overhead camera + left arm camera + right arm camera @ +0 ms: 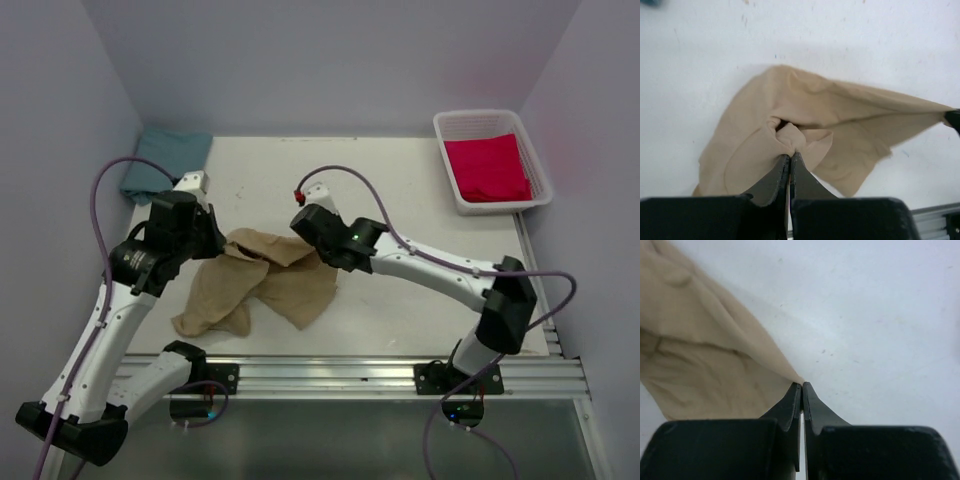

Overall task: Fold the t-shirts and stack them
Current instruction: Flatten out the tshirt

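The tan t-shirt (262, 282) lies crumpled across the middle of the table (400, 190), partly lifted between both arms. My left gripper (790, 155) is shut on a bunched fold of the tan t-shirt (805, 115). At the shirt's right end my right gripper (802, 385) is shut on a thin edge of the tan t-shirt (700, 360). From above, the left gripper (218, 245) and right gripper (312, 245) flank the cloth. A teal t-shirt (165, 160) lies folded at the back left. A red t-shirt (487, 168) rests inside the basket.
A white slatted basket (445, 125) stands at the back right corner of the table. Grey walls close in the left, back and right sides. A metal rail (330, 378) with both arm bases runs along the near edge.
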Motion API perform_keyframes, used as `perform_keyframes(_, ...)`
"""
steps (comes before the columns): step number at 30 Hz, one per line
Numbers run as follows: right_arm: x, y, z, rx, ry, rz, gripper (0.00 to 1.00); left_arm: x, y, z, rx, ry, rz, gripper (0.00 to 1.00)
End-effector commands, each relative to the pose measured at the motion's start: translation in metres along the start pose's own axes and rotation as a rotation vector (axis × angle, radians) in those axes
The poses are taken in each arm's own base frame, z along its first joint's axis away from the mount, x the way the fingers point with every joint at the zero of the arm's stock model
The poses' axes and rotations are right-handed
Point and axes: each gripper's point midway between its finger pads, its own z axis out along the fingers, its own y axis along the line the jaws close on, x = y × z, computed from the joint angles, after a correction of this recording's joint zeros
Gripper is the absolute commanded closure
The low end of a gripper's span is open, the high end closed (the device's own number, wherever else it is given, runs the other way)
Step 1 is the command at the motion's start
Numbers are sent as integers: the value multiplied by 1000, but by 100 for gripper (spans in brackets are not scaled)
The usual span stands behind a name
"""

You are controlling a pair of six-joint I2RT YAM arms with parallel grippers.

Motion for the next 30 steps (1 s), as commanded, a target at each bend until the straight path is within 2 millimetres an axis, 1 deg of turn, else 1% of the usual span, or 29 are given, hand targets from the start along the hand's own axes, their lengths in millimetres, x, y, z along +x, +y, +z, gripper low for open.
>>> perform_keyframes(1, -39, -70, -54, 162, -177, 133, 100, -61, -7, -30, 1, -216, 41, 100)
perform_keyframes(2, -44, -84, -62, 206, -204, 148, 100, -65, -6, -30, -13, -220, 44, 100)
perform_keyframes(3, -51, -100, -80, 223, -246, 180, 100, -75, -7, -36, -18, -246, 47, 100)
perform_keyframes(6, -59, -137, -105, 310, -306, 217, 100, -93, -5, -43, -50, -290, 59, 100)
perform_keyframes(7, -62, -153, -119, 329, -334, 253, 100, -99, -1, -46, -75, -310, 58, 100)
perform_keyframes(8, -62, -164, -127, 349, -347, 267, 100, -104, 0, -46, -90, -320, 59, 100)
perform_keyframes(10, -63, -187, -142, 401, -376, 294, 100, -122, 3, -59, -119, -381, 55, 100)
perform_keyframes(11, -63, -198, -152, 414, -396, 308, 100, -133, 1, -68, -114, -422, 50, 100)
perform_keyframes(13, -61, -217, -163, 460, -413, 335, 100, -147, 1, -81, -119, -486, 45, 100)
perform_keyframes(14, -61, -224, -172, 466, -429, 347, 100, -156, -1, -91, -111, -524, 40, 100)
perform_keyframes(16, -60, -233, -181, 493, -446, 360, 100, -170, -4, -105, -96, -593, 38, 100)
perform_keyframes(17, -60, -239, -190, 495, -466, 376, 100, -177, -6, -118, -82, -634, 36, 100)
perform_keyframes(18, -60, -242, -194, 495, -475, 379, 100, -182, -9, -124, -67, -657, 38, 100)
perform_keyframes(19, -63, -245, -200, 491, -498, 395, 100, -190, -15, -133, -34, -698, 44, 100)
perform_keyframes(21, -63, -254, -215, 487, -540, 404, 100, -200, -24, -151, 17, -758, 62, 100)
perform_keyframes(22, -68, -257, -223, 480, -577, 429, 100, -206, -34, -162, 75, -795, 79, 100)
perform_keyframes(23, -69, -259, -226, 473, -587, 402, 100, -209, -40, -176, 112, -834, 89, 100)
perform_keyframes(24, -69, -265, -239, 462, -623, 423, 100, -211, -48, -186, 162, -859, 116, 100)
perform_keyframes(25, -74, -269, -246, 454, -659, 440, 100, -217, -53, -200, 194, -909, 122, 100)
perform_keyframes(26, -75, -274, -255, 456, -677, 424, 100, -219, -56, -219, 222, -959, 132, 100)
perform_keyframes(27, -75, -278, -266, 438, -709, 442, 100, -219, -64, -232, 272, -987, 159, 100)
perform_keyframes(28, -80, -282, -276, 431, -744, 430, 100, -222, -67, -255, 309, -1057, 170, 100)
perform_keyframes(29, -83, -284, -282, 419, -767, 391, 100, -222, -70, -270, 339, -1093, 183, 100)
perform_keyframes(30, -84, -287, -290, 413, -794, 389, 100, -223, -72, -282, 357, -1122, 183, 100)
